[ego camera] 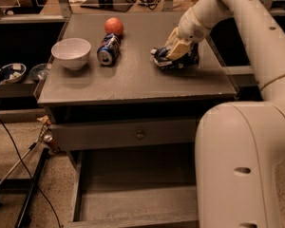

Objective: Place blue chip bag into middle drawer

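The blue chip bag (189,61) is crumpled over the right part of the cabinet top (133,80). My gripper (176,51) reaches it from the upper right, and its beige fingers (180,45) are closed over the bag's top. The bag is just lifting off the surface. The middle drawer (133,175) is pulled out below the cabinet, a wide grey tray with a bare floor. My white arm (237,151) covers the drawer's right side.
A white bowl (71,52), a blue soda can (108,50) lying on its side and a red-orange ball (114,26) sit on the left half of the top. A closed drawer front with a round knob (140,134) is above the open drawer. Cables and a stand (23,175) are at left.
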